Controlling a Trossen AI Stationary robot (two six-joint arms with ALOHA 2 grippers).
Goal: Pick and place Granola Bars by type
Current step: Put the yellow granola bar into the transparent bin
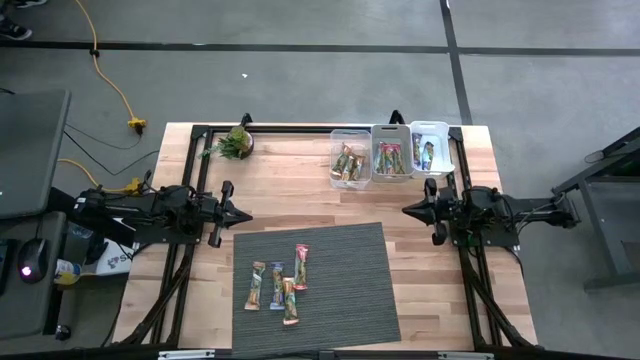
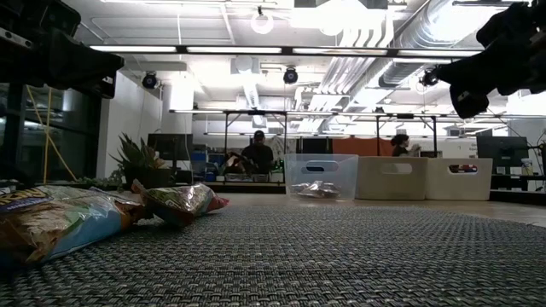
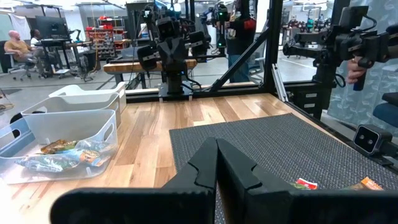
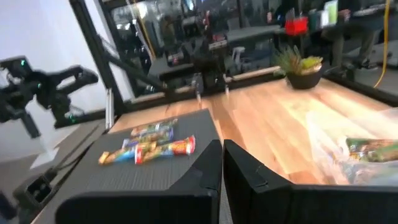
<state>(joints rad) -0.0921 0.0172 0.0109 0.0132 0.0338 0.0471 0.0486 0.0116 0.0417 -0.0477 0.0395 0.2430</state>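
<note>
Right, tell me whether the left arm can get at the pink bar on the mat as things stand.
Probably yes. The pink bar lies uncovered on the mat, nothing between it and the left gripper, though its fingers are shut and must open first.

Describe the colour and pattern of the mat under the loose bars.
Dark grey woven mat, seen best in the high view.

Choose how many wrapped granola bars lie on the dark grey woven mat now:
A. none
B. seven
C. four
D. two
C: the high view shows four shiny wrapped granola bars on the dark grey woven mat, while the rest sit in the three plastic bins at the far edge.
</note>
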